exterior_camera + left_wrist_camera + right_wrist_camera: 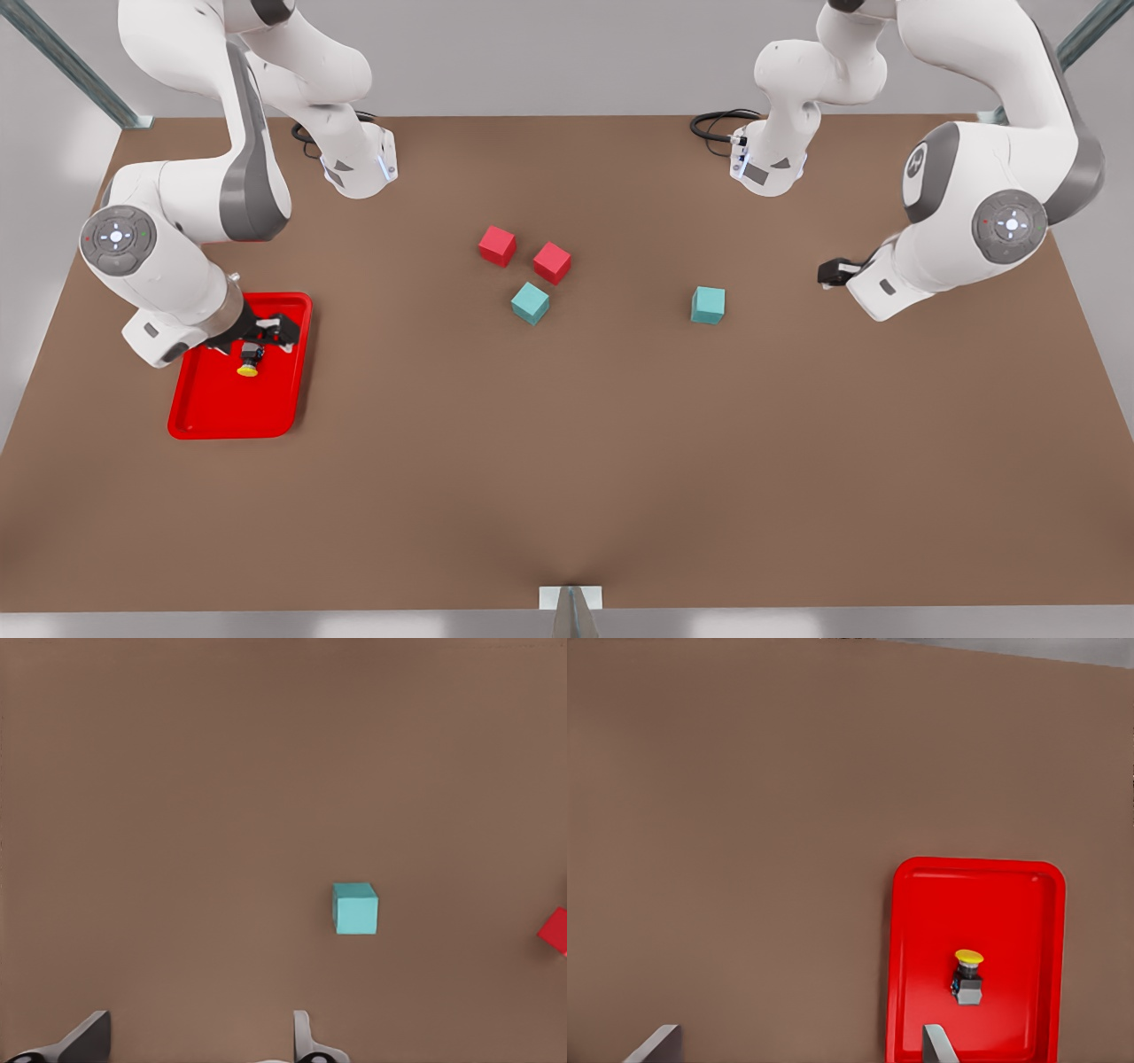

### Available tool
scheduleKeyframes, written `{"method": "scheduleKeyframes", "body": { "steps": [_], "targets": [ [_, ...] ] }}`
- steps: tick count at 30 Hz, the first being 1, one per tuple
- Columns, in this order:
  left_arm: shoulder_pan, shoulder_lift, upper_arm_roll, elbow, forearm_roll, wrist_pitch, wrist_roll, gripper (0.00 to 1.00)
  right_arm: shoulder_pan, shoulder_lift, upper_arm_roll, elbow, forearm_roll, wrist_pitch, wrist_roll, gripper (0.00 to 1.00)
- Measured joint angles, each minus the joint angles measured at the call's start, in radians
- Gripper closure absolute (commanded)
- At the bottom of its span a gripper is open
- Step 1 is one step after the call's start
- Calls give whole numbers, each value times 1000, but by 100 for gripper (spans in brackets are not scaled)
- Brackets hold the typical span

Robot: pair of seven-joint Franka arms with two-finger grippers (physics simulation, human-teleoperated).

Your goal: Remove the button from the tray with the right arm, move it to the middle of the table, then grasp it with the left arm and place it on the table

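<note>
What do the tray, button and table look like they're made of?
Tray: probably moulded plastic, going by its glossy uniform red, rounded corners and soft highlights along the rim.
Button: smooth yellow cap on a dark grey faceted body, likely plastic; metal can't be ruled out.
Table: matte flat brown with no grain or shine, could be laminate or painted board.
</note>
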Motion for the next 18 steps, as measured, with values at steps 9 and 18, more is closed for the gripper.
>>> {"method": "scheduleKeyframes", "body": {
  "steps": [9,18],
  "targets": [
    [0,26,1,-4,15,87,49,0,-135,158,3,-337,-35,186,35,0],
    [0,45,2,-4,16,116,79,0,-545,106,106,-544,-78,587,-66,0]
  ]
}}
